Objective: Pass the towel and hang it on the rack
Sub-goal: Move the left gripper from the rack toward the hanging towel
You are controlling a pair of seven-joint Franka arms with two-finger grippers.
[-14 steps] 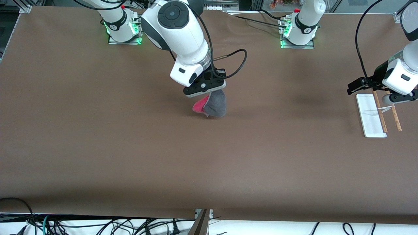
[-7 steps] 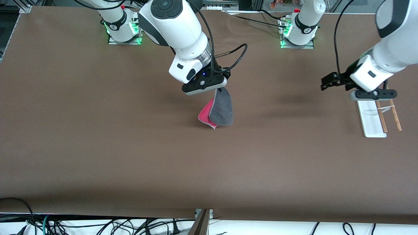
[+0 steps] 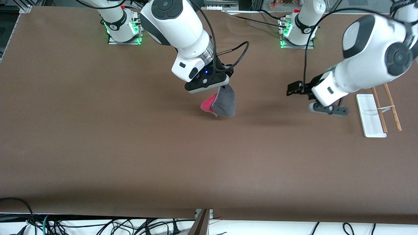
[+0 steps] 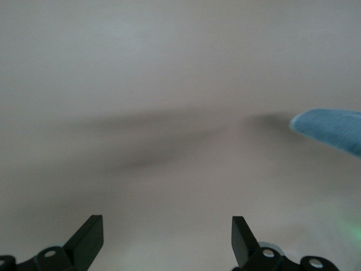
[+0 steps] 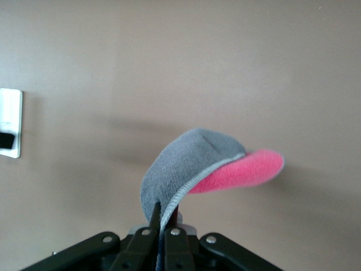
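Observation:
The towel is dark grey with a pink-red underside and hangs folded from my right gripper, over the middle of the table. In the right wrist view my right gripper is shut on the towel's light grey edge. My left gripper is in the air between the towel and the rack. In the left wrist view it is open and empty, with the towel's tip showing farther off. The rack has a white base and two brown rods and stands at the left arm's end of the table.
The brown table carries only the rack. Both arm bases stand along the edge farthest from the front camera. The rack's white base shows at the edge of the right wrist view. Cables hang below the table's near edge.
My left arm has swung from over the rack toward the middle of the table and the towel. My right gripper has lifted the towel and moved it slightly toward the left arm's end.

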